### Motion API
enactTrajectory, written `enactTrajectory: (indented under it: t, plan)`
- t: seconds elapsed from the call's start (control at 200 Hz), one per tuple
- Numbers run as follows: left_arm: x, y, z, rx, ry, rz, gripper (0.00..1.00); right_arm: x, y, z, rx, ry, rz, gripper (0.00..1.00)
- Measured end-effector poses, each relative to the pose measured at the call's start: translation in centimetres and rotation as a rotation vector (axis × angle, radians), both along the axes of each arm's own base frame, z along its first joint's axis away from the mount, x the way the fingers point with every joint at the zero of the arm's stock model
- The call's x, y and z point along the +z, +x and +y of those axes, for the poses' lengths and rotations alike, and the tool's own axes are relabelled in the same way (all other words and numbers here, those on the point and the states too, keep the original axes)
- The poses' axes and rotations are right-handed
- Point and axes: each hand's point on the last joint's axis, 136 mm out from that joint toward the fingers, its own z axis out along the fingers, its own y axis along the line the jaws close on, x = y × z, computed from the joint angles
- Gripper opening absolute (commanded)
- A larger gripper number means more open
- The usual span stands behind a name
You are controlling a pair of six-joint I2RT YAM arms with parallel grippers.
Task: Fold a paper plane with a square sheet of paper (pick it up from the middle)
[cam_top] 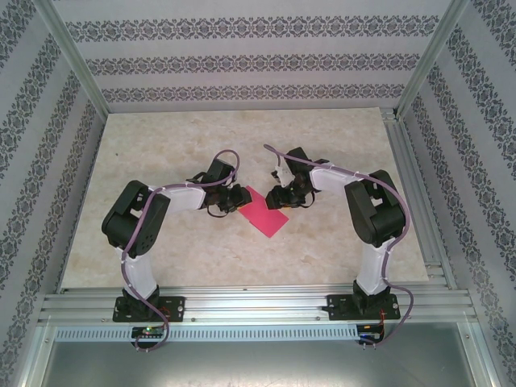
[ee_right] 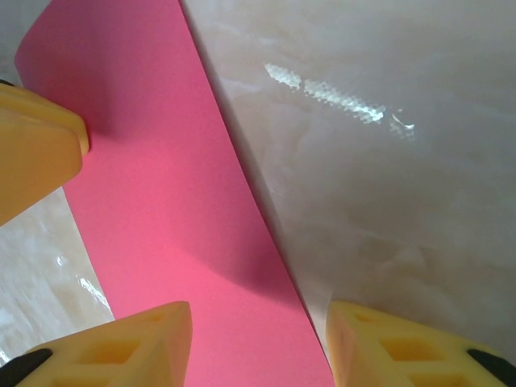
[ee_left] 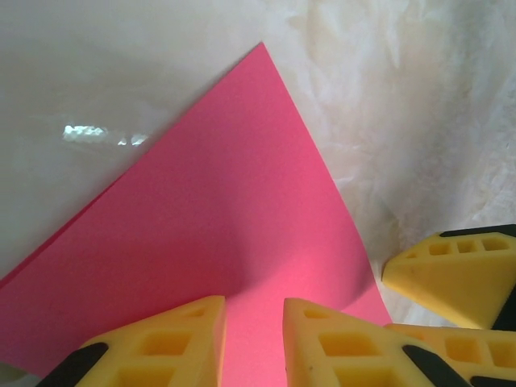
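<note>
A magenta sheet of paper (cam_top: 268,216) lies on the marbled table (cam_top: 161,153), midway between two robot arms. It appears folded double, with its near part bowing upward. The left gripper (ee_left: 251,305) is low over it, yellow fingers (ee_left: 165,343) nearly together with a slim gap, clamping nothing visible. The right gripper (ee_right: 260,313) straddles the paper's long edge, fingers spread and released. Likely risks — the thin sheet may crumple or skid on the glossy table if pushed, and the two grippers, just beside each other, could collide. Patterned walls (cam_top: 242,64) stand well clear.
</note>
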Motion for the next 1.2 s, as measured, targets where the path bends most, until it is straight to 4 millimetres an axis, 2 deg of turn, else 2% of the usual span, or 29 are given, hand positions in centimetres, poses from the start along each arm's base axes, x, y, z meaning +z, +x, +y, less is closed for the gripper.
enactTrajectory:
  t: [0.335, 0.47, 0.774, 1.004, 1.199]
  plan:
    - [-0.6, -0.4, 0.3, -0.004, 0.013, 0.007, 0.26, 0.2, -1.4, 0.9, 0.045, 0.018, 0.036, 0.45]
    - [-0.6, -0.4, 0.3, -0.006, 0.013, 0.006, 0.26, 0.2, -1.6, 0.9, 0.046, 0.016, 0.04, 0.47]
    - [-0.8, -0.4, 0.4, -0.011, 0.023, 0.0, 0.22, 0.2, -0.8, -1.2, 0.003, -0.089, -0.009, 0.48]
    - [-0.8, -0.5, 0.5, -0.023, 0.028, -0.009, 0.21, 1.0, -3.6, -2.9, -0.088, -0.099, 0.033, 0.5]
    - [-0.9, -0.5, 0.5, -0.025, 0.027, -0.013, 0.21, 0.2, -5.6, -3.8, -0.206, -0.092, 0.093, 0.5]
